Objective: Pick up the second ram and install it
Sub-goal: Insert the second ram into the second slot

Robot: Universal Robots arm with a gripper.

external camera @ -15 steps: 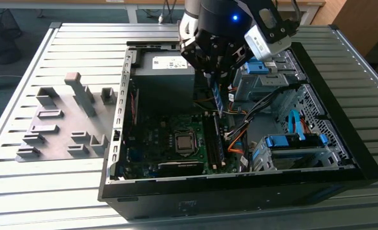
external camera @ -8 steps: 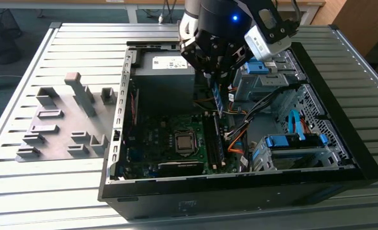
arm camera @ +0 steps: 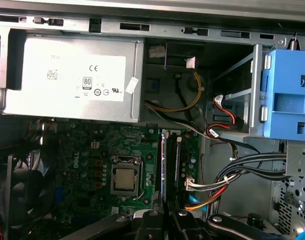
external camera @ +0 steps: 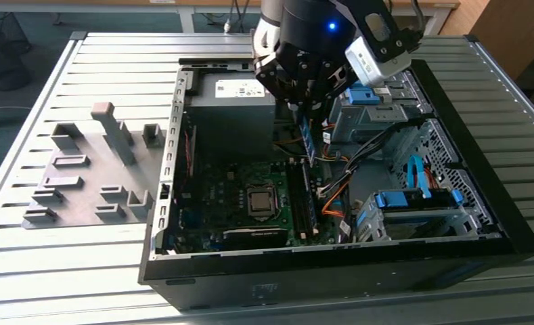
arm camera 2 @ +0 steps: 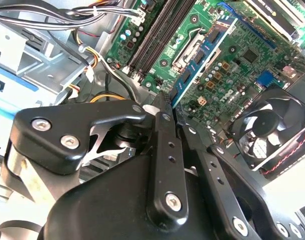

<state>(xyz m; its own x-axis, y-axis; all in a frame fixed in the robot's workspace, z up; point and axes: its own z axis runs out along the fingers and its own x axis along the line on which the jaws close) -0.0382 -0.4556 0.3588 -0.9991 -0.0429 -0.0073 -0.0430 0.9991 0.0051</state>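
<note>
Exterior view: an open computer case point(external camera: 483, 203) lies on a slatted metal table point(external camera: 113, 271). The arm's gripper point(external camera: 308, 108) hangs over the case's interior, its fingers closed narrowly on the upper end of the second ram point(external camera: 310, 139), a thin blue-green stick held upright and clear of the green motherboard point(external camera: 239, 196) below. The stick's lower end points toward the long dark memory slots point(external camera: 304, 203), which lie at about 6 o'clock from the gripper. A grey power supply point(external camera: 235, 91) sits at about 9 o'clock from the gripper, touching the case wall. A flat grey holder plate point(external camera: 86, 176) with upright blocks rests on the table, close beside the case at its 9 o'clock side.

Second wrist view: the black fingers point(arm camera 2: 165, 130) pinch the blue stick point(arm camera 2: 202, 55), which extends out over the board beside the processor socket point(arm camera 2: 192, 42) and near a black fan point(arm camera 2: 272, 132).

First wrist view: the socket point(arm camera: 125, 177) lies just beside the slots point(arm camera: 170, 165); bundled cables point(arm camera: 242, 170) run near a blue drive bracket point(arm camera: 290, 95).
</note>
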